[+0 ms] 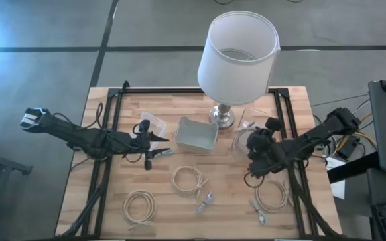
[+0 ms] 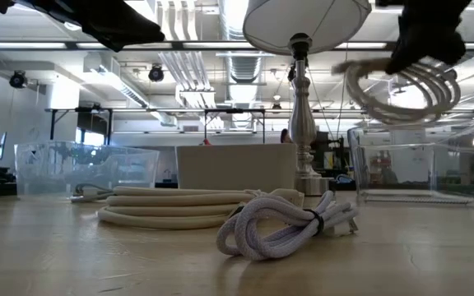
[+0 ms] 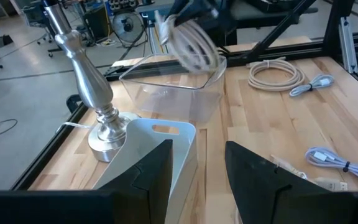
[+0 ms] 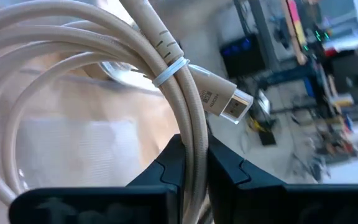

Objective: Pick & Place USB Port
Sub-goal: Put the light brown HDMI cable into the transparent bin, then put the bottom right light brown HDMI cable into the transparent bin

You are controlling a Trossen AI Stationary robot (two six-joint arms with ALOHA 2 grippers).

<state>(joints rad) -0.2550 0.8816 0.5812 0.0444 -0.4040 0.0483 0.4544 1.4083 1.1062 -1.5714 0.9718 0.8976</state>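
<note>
My right gripper (image 1: 256, 147) hangs over the clear container (image 2: 414, 164) to the right of the lamp base and is shut on a coiled beige cable (image 2: 403, 89), which also shows in the left wrist view (image 3: 191, 45). The coil's white tie and gold-tipped plug (image 4: 229, 104) face the right wrist camera. My left gripper (image 3: 197, 168) is open in the air beside the pale grey bin (image 1: 196, 134), touching nothing. Other coiled cables lie flat on the wood: three beige ones (image 1: 187, 179) (image 1: 139, 205) and two lilac ones (image 2: 282, 226). My right gripper pinches several strands of the beige coil (image 4: 194, 146) between its two fingers, close to the white tie (image 4: 169, 70). It comes from above, and the fingers lie across the strands. The coil is lifted clear and hangs below the fingers, above the clear container's open top.
A lamp with a white shade (image 1: 238, 48) and silver base (image 1: 222, 118) stands at the table's far middle. A second clear container (image 1: 151, 122) sits near my left gripper. More cables (image 1: 271, 197) (image 1: 205, 201) lie toward the near edge. Black frame rails run along both sides.
</note>
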